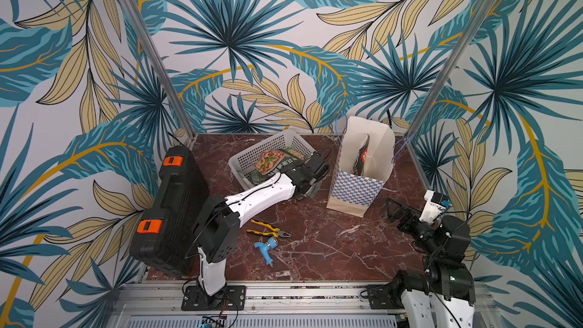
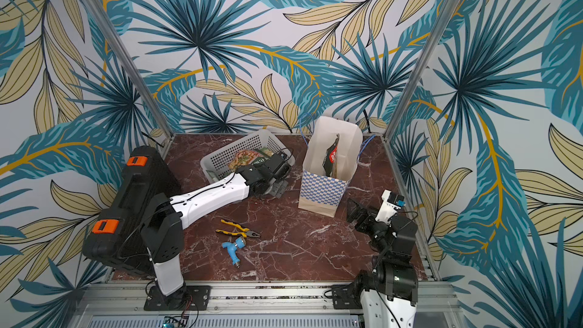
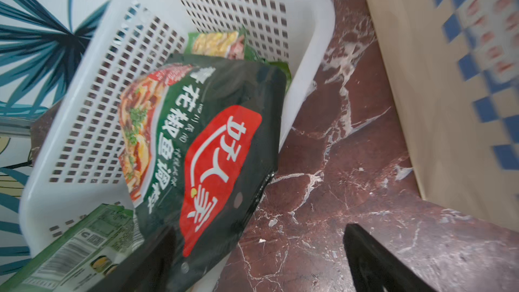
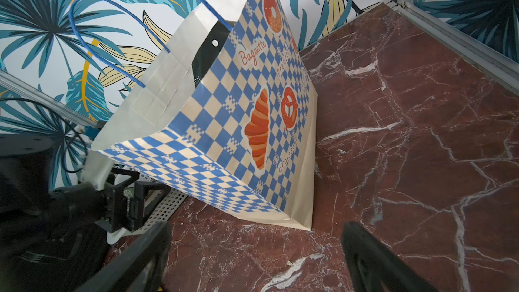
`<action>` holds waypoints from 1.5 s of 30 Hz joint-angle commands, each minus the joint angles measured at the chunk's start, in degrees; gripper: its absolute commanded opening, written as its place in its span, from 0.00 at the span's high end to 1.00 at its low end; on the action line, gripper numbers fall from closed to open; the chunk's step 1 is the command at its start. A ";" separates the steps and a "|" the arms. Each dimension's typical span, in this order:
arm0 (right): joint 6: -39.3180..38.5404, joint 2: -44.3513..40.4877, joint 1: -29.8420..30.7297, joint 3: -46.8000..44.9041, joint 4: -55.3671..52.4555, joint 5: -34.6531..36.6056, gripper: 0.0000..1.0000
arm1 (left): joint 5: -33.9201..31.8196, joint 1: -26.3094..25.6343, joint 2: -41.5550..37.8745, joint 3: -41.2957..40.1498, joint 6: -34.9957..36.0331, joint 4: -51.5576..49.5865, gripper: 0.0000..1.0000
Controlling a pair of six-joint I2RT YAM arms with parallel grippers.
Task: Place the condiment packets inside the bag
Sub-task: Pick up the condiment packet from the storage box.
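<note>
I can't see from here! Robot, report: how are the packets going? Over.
Left gripper open at basket, right gripper open beside bag. Dark packet on basket rim, not gripped; one packet already in bag. Tall bag wall stands in the way.

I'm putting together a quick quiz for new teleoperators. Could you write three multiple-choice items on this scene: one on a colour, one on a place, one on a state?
1. What colour are the cord handles of the bag? A red; B blue; C black.
2. Where do the pliers lie? A inside the bag; B on the table beside the blue fitting; C hung on a cord handle.
3. How is the right gripper? A shut on the bag's rim; B shut on a cord handle; C open, empty.
Answers: 1 B, blue cords loop from the rim. 2 B, they rest flat on the marble. 3 C, its jaws stand wide with nothing between them.
</note>
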 commanded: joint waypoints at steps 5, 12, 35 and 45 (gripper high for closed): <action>0.11 -0.50 -0.14 -0.61 0.39 -0.72 0.00 | 3.22 4.75 4.07 5.72 -1.01 -4.40 0.23; 0.13 -0.43 -0.13 -0.69 0.49 -0.81 0.00 | 3.44 5.37 3.79 8.69 0.87 -5.03 0.27; 0.21 -0.34 -0.12 -1.05 0.77 -0.88 0.00 | -0.13 8.01 4.18 15.82 3.68 -6.51 1.00; 0.39 -0.24 -0.12 -1.26 1.27 -1.30 0.00 | -4.69 6.51 -8.03 18.06 5.01 -4.78 1.00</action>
